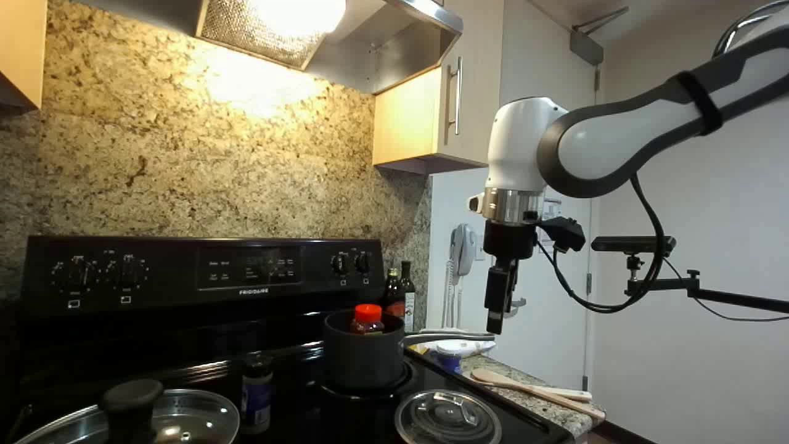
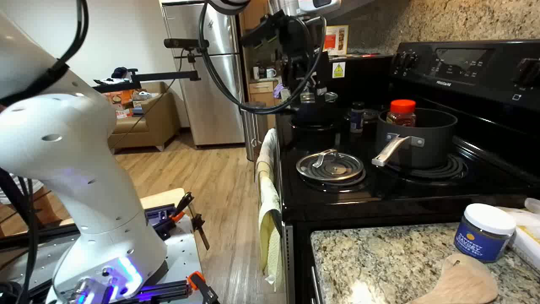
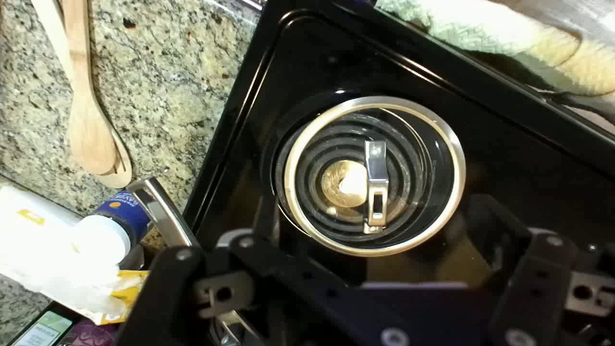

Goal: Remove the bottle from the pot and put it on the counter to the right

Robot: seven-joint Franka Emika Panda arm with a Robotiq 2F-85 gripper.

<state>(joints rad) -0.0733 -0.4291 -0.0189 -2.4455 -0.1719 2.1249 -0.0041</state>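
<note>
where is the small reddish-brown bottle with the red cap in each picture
In an exterior view: the red-capped bottle low, just left of centre, inside the dark grey round metal pot.
In an exterior view: the red-capped bottle right of centre, above mid-height, inside the pot.
In the wrist view: not visible.
Landmark all views share: the round clear glass lid with the silver metal handle.

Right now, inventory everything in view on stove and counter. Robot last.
pot: 1, dark grey, rear of stove
red-capped bottle: 1, reddish-brown, in pot
rimmed lid: 1, clear, front of stove
knobbed lid: 1, clear, away from counter
blue-labelled bottle: 1, dark-capped, on stove
tall bottles: 2, dark, beyond pot
jar: 1, blue, white-lidded, on counter
packaging: count unclear, white-yellow, beside jar
wooden utensils: 2, tan, on counter
gripper: 1, black, open, above stove
arm: 1, white, carrying gripper
</note>
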